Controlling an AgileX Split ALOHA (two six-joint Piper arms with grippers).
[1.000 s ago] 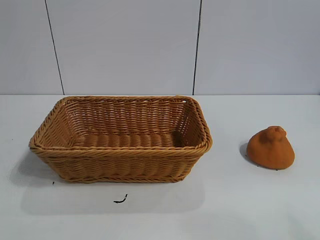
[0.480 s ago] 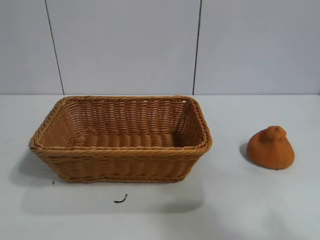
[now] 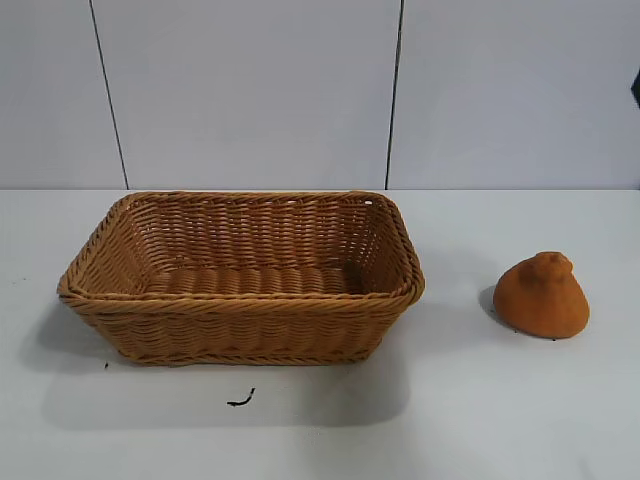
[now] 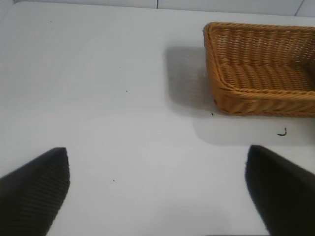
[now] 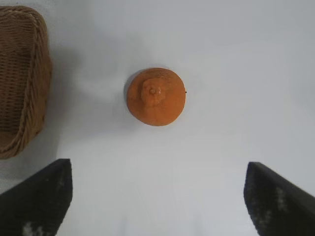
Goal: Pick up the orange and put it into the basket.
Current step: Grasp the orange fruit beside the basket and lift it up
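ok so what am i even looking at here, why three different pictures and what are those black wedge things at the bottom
It is a robot with two arms at a white table, and each picture comes from a different camera. One camera stands outside and faces the table: it shows a woven basket, empty, and an orange sitting on the table to its right, apart from it. The other two cameras ride on the arms' wrists. The black wedges are each gripper's two fingers, seen from just behind. The right gripper looks down on the orange from above, jaws wide open, not touching it. The left gripper is open too, over bare table with the basket off to one side. Nothing is held.
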